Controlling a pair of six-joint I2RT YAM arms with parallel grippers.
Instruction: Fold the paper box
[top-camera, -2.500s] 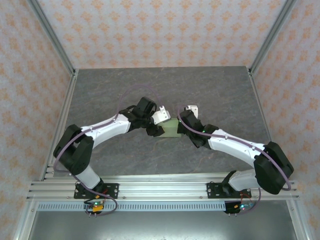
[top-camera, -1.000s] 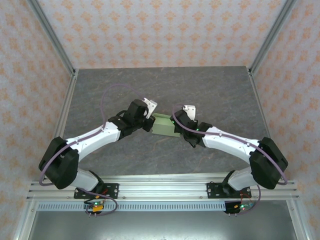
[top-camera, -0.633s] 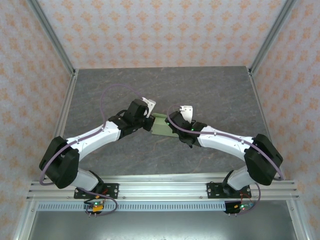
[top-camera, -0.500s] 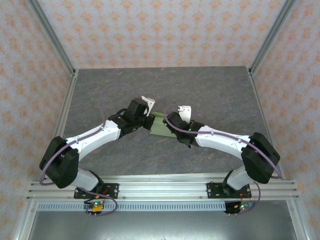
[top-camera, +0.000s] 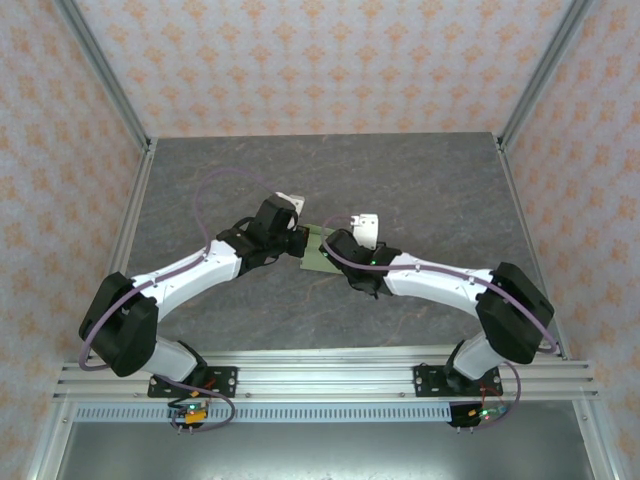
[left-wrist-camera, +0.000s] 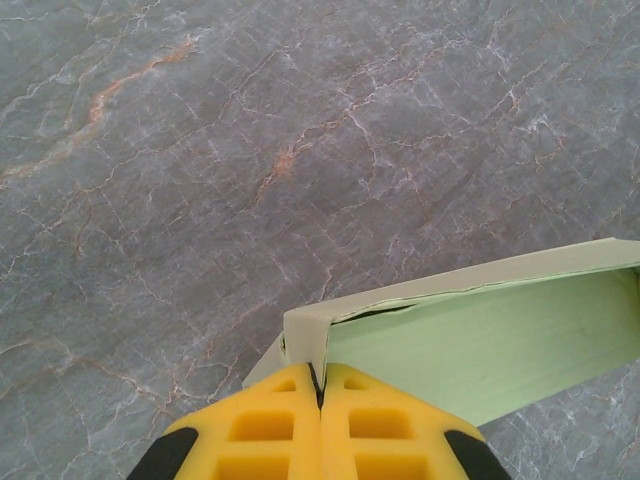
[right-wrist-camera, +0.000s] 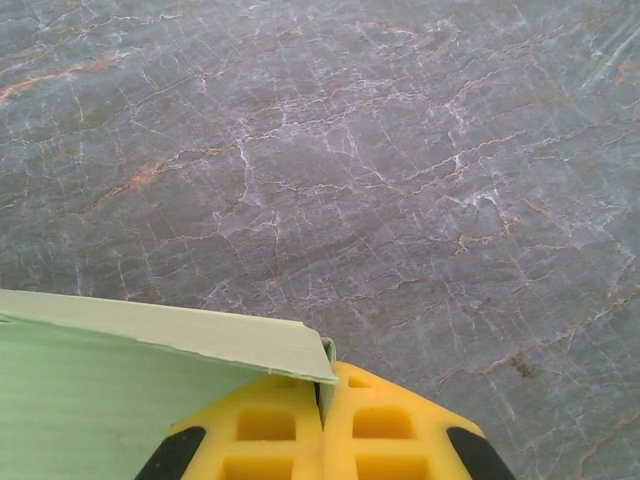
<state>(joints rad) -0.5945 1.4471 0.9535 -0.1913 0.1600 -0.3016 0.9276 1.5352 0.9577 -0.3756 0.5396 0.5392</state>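
Note:
The paper box (top-camera: 319, 254), pale yellow-green card, hangs just above the grey table between my two grippers. My left gripper (top-camera: 300, 242) is shut on the box's left corner. In the left wrist view the yellow fingers (left-wrist-camera: 270, 440) pinch a folded card edge, and the box (left-wrist-camera: 480, 340) stretches away to the right. My right gripper (top-camera: 337, 252) is shut on the right corner. The right wrist view has the gripper (right-wrist-camera: 322, 392) clamping the card edge, with the box (right-wrist-camera: 100, 385) running off to the left.
The grey marbled table (top-camera: 420, 180) lies bare around the arms. Patterned walls and metal frame posts (top-camera: 532, 80) close in the back and sides. An aluminium rail (top-camera: 330, 375) carries the arm bases at the near edge.
The right gripper has moved left toward the left gripper, so less of the box shows between them. The left gripper has risen, shifted sideways and closed. Both are shut on the box.

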